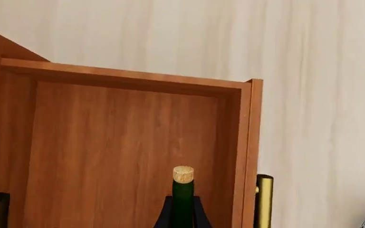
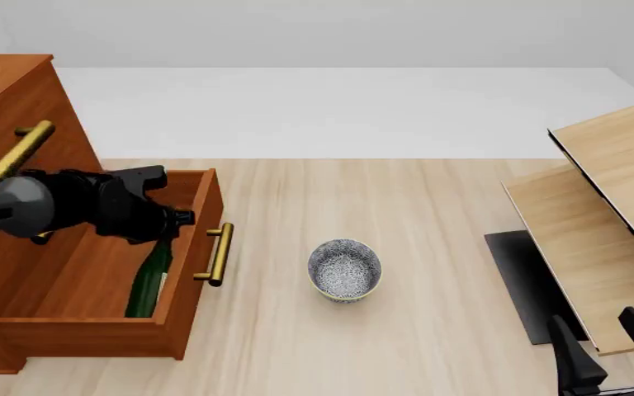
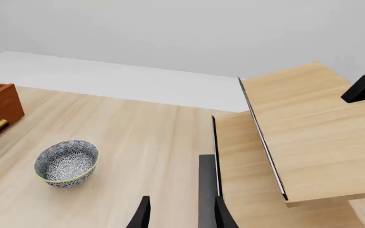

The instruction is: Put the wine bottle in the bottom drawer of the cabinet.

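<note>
The reddish-brown cabinet [image 2: 9, 99] stands at the left. Its bottom drawer [image 2: 92, 276] is pulled out, brass handle [image 2: 218, 254] facing the table's middle. The dark green wine bottle [image 2: 149, 280] lies slanted inside the drawer box, against the front panel. My left gripper [image 2: 174, 219] is over the drawer, shut on the bottle's upper part. In the left wrist view the cork-topped neck [image 1: 183, 190] sticks out between the black fingers [image 1: 164, 216], over the drawer floor [image 1: 119, 142]. My right gripper [image 2: 606, 351] rests open at the near right, holding nothing.
A speckled grey bowl [image 2: 345, 268] sits mid-table, right of the drawer handle, also seen as the bowl [image 3: 66, 162] in the right wrist view. A pale light-wood shelf unit [image 2: 614, 198] fills the right side, just beyond the right gripper [image 3: 182, 216].
</note>
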Robot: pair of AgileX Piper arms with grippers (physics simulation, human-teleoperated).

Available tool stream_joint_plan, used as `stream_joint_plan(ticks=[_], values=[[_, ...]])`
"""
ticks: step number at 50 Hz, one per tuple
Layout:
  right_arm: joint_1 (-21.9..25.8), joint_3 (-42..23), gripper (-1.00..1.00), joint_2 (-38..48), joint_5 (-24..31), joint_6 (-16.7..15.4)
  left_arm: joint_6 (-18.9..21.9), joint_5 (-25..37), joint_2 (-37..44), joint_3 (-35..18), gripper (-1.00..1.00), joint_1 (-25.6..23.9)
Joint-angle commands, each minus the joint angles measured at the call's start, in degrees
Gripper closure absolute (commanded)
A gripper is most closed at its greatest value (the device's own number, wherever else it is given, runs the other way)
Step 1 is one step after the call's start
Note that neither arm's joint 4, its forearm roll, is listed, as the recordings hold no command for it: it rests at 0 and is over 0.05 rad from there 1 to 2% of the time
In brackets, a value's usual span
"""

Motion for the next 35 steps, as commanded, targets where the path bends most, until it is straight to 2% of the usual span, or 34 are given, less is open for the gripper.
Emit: stream_joint_plan(ticks=[1,17,19,35], values=[[-0.04,0.00,-1.00,0.17,-0.22,0.05,1.59,2.23,2.20,0.08,1.00,-0.34],[-0.07,0.00,-1.00,0.06,-0.06,-0.02,0.88,2.31,1.84,0.19,1.00,-0.61],[-0.04,0.00,-1.00,0.03,-0.03,-0.10,1.94,2.55,2.20,-0.07,1.00,0.21],[-0.04,0.00,-1.00,-0.10,0.11,-0.18,-0.44,2.19,1.41,0.96,1.00,-1.20]])
